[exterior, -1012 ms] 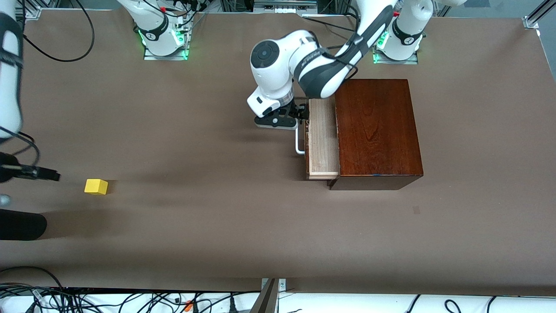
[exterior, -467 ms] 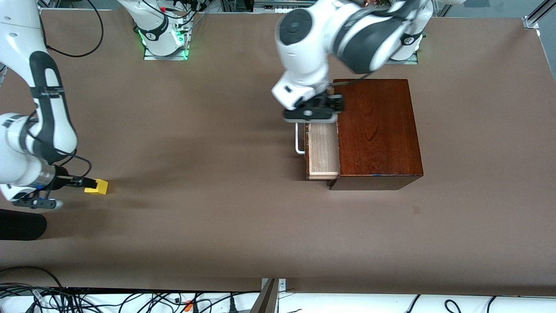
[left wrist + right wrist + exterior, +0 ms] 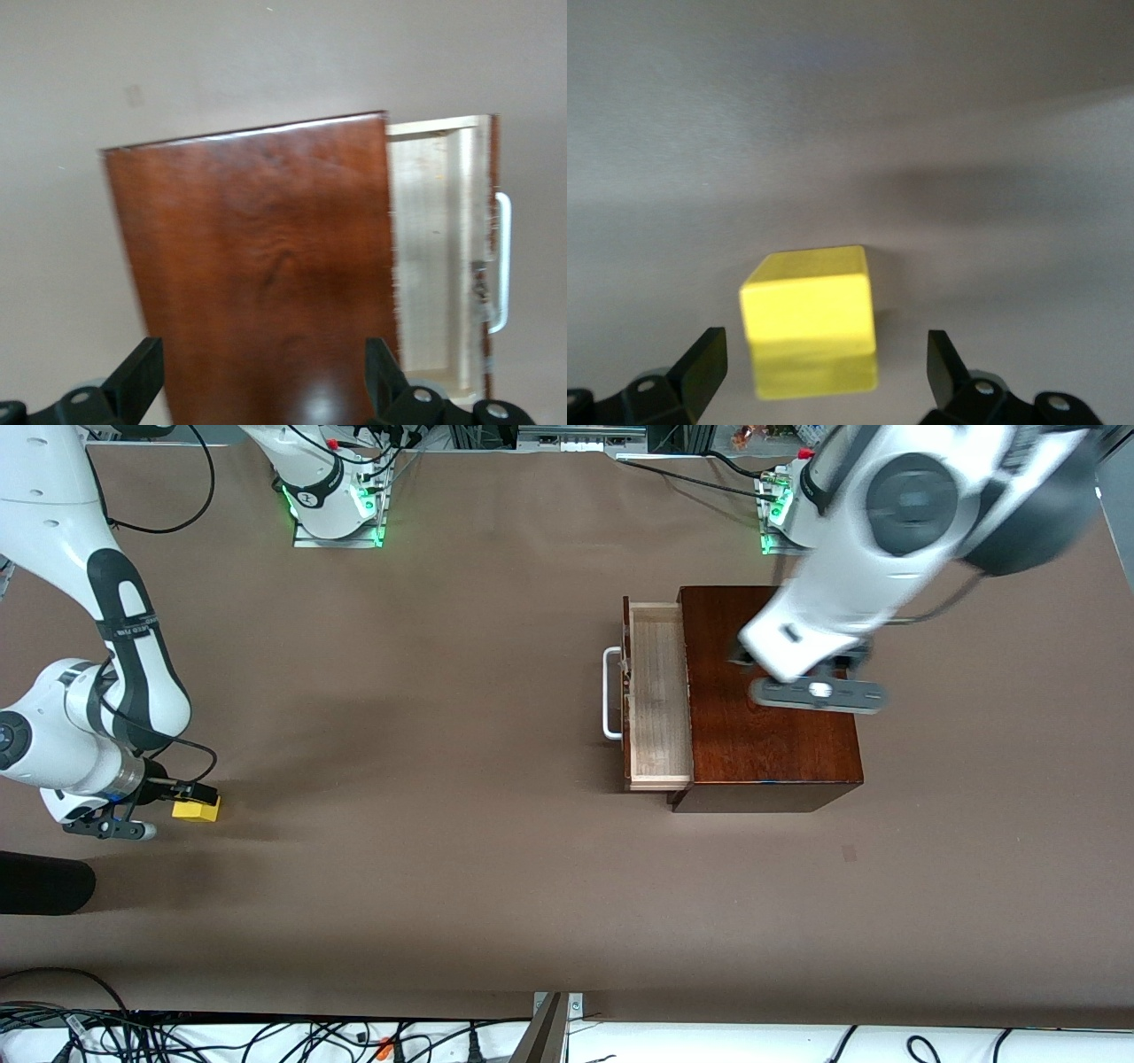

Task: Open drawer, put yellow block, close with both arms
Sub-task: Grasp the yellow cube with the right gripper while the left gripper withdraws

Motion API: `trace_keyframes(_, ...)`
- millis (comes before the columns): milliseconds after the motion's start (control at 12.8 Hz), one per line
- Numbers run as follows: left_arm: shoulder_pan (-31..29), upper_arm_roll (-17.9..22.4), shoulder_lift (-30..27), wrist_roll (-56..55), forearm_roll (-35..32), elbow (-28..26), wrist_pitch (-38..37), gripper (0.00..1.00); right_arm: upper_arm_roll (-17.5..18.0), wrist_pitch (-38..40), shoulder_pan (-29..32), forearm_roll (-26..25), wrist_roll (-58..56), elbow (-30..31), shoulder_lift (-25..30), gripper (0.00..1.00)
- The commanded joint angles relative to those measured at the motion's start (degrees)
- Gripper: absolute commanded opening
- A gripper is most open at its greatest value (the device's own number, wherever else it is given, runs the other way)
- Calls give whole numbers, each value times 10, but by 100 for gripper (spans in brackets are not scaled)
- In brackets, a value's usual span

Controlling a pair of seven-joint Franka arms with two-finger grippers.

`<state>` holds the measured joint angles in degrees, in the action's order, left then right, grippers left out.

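1. The drawer (image 3: 657,695) is pulled partly out of the dark wooden box (image 3: 771,691), and its pale inside is bare; the white handle (image 3: 609,693) points to 9 o'clock in the front view

2. The yellow block (image 3: 198,808) lies on the brown table (image 3: 443,779) at about 9 o'clock from the box, well apart from it, toward the right arm's end of the table

3. The right gripper (image 3: 824,376) is low at the block with its fingers (image 3: 700,359) spread wide. In the right wrist view the block (image 3: 808,319) sits between them, with a gap on each side, so nothing is gripped yet

4. The left gripper (image 3: 266,381) is up in the air over the top of the box, also with spread fingers (image 3: 137,376), and it holds nothing

5. My judgement: the step in hand is the grasp of the block

6. What could go wrong:
- the block looks a little off centre, so one finger may touch first and push or turn it
- if the fingers close too high, the cube may slip out when lifted
- the drawer is only partly open, so the slot is narrow; a release not well over it may leave the block on the rim or on the table
- the left arm is over the box, so the two arms may meet there when the block arrives
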<state>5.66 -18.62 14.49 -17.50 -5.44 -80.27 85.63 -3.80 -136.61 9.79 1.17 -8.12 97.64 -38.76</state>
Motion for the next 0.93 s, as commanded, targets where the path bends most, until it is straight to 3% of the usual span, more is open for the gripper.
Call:
trace_keyframes(0, -27, 47, -71, 89, 18, -60, 8, 100, 6, -16, 13, 10, -20, 1, -3, 82)
trace_keyframes(233, -16, 145, -117, 175, 65, -113, 27, 100, 8, -10, 11, 10, -34, -3, 6, 6)
trace_keyframes(311, -11, 163, -143, 182, 64, -144, 55, 100, 9, -2, 11, 10, -35, -3, 21, 0)
trace_keyframes(467, -12, 182, -180, 174, 63, -182, 91, 100, 11, 50, 9, 10, -31, -5, 71, 0)
trace_keyframes(856, -12, 168, -173, 139, 28, -157, 42, 100, 13, 273, 4, 5, -29, -32, 236, 0)
